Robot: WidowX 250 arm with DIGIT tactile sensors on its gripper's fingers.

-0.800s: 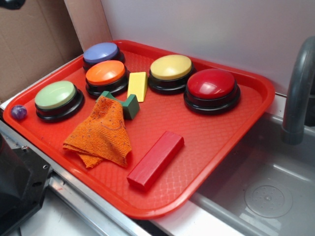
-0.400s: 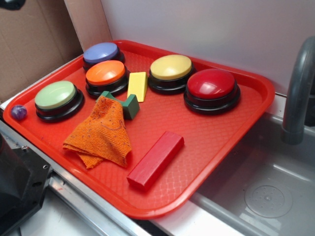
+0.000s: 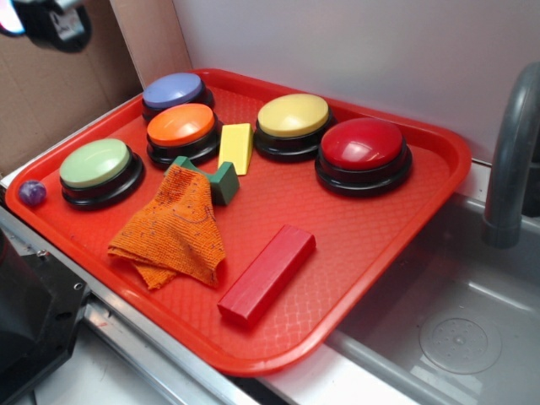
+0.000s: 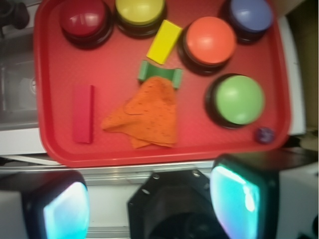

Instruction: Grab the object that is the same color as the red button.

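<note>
The long red block (image 3: 267, 274) (image 4: 83, 113) lies flat on the red tray (image 3: 405, 219) near its front edge, apart from everything else. At the tray's back right sits the red button (image 3: 363, 145) (image 4: 85, 19). My gripper (image 3: 51, 21) hangs high at the top left of the exterior view, far from the block. In the wrist view the gripper (image 4: 149, 204) is open, its two fingers wide apart over the counter edge below the tray (image 4: 50, 144), with nothing between them.
The tray also carries an orange cloth (image 3: 173, 232), a green block (image 3: 221, 181), a yellow block (image 3: 236, 148) and orange (image 3: 180, 125), yellow (image 3: 293, 115), blue (image 3: 173, 89) and green (image 3: 94, 163) buttons. A purple ball (image 3: 32, 192) lies left; the sink (image 3: 456, 329) and faucet (image 3: 510, 152) stand right.
My gripper has come further into the exterior view at the top left corner. Nothing on the tray has moved.
</note>
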